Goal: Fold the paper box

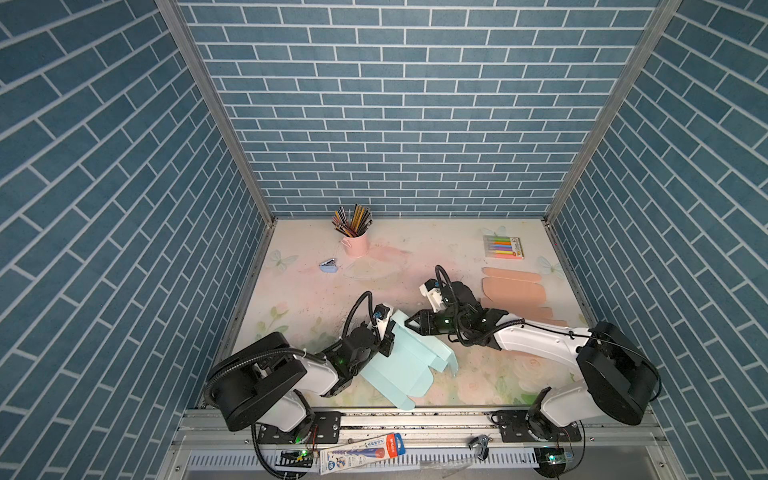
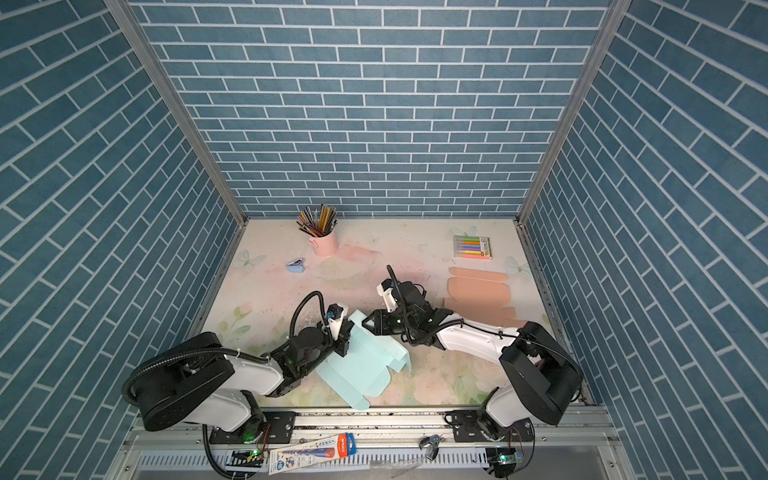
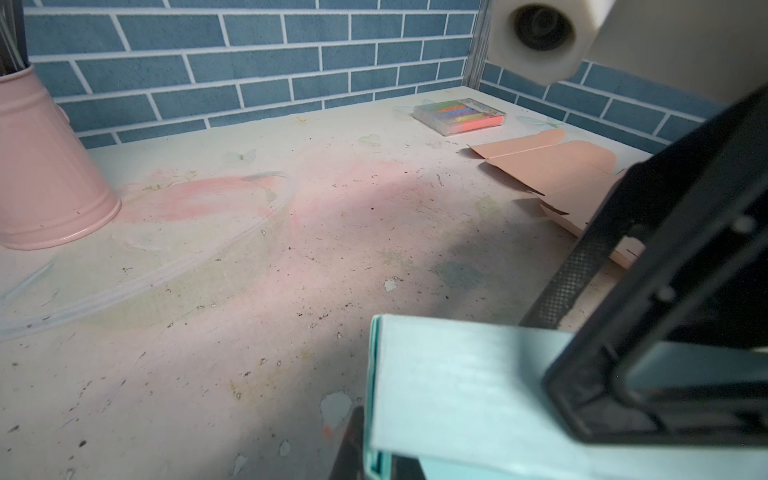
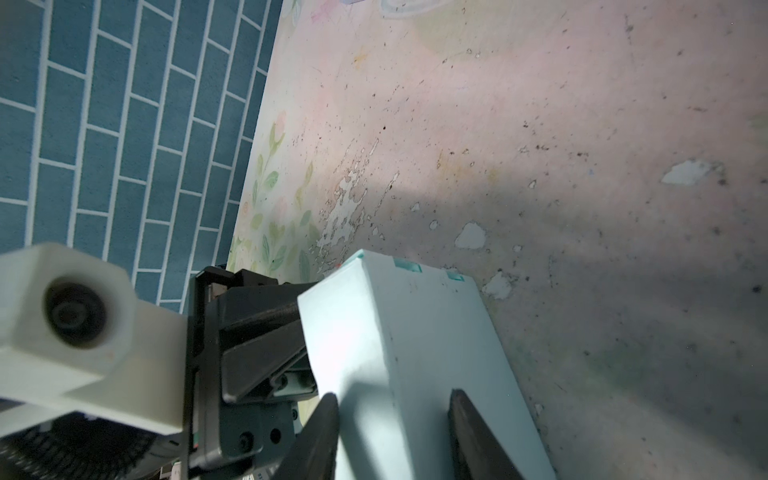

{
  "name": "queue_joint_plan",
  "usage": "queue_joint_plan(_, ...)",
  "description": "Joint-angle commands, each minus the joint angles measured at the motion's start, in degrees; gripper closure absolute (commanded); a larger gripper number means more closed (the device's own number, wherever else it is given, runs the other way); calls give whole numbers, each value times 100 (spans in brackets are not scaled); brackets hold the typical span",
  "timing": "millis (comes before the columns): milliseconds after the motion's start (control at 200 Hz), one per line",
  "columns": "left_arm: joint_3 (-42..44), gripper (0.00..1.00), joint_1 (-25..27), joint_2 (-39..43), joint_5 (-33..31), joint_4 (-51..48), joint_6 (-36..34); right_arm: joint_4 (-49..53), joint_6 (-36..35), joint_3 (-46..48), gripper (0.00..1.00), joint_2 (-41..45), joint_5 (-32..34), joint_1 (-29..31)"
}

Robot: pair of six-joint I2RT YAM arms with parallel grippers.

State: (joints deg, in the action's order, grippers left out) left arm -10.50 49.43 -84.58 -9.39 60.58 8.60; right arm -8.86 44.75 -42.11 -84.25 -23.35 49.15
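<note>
Where the two arms meet near the front middle of the scene, the left claw (image 1: 386,338) is closed flat on one edge of the pale teal paper box (image 1: 399,365), pinching more than one layer of card. The right claw (image 1: 409,322) comes in from the opposite side with its jaws partly apart. In the right wrist view its two dark fingers (image 4: 324,419) stand on either side of a raised, creased panel of the box, and whether they press on the card cannot be told. The box is only partly formed: one corner fold stands up between the claws, while the remaining panels and rounded flaps spread flat toward the front edge of the floral-printed pink tabletop (image 1: 316,291). The card is judged light, thin and smooth, stiff across a panel but quick to buckle or take a stray crease. It is best held close to a scored fold line on a main panel, not on a loose flap, and with gentle pressure. Farther out, well apart from the work, lie a salmon-pink flat box blank (image 1: 513,291), a clear pack of coloured markers (image 1: 503,247), a pink metal cup of coloured pencils (image 1: 354,243) and a small blue object (image 1: 328,266) that cannot be identified.
</note>
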Motion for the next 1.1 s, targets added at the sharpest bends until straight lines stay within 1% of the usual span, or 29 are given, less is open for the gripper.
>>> queue_joint_plan(0,66,86,16,-155,-45,-38,90,130,159,158,59,-5,-205,200)
queue_joint_plan(310,14,86,26,-333,-24,84,100,71,208,172,60,56,-256,198)
queue_joint_plan(460,13,93,43,-398,-28,113,89,-176,360,250,60,55,-403,200)
queue_joint_plan(585,13,93,68,-433,-55,119,74,-378,506,336,60,77,-483,198)
queue_joint_plan(810,28,83,114,-487,-81,155,74,-328,491,374,60,109,-369,199)
queue_joint_plan(955,98,76,124,-614,-82,363,166,-235,438,395,61,162,-274,200)
queue_joint_plan(1095,59,74,121,-798,17,517,193,-210,425,406,61,176,-214,196)
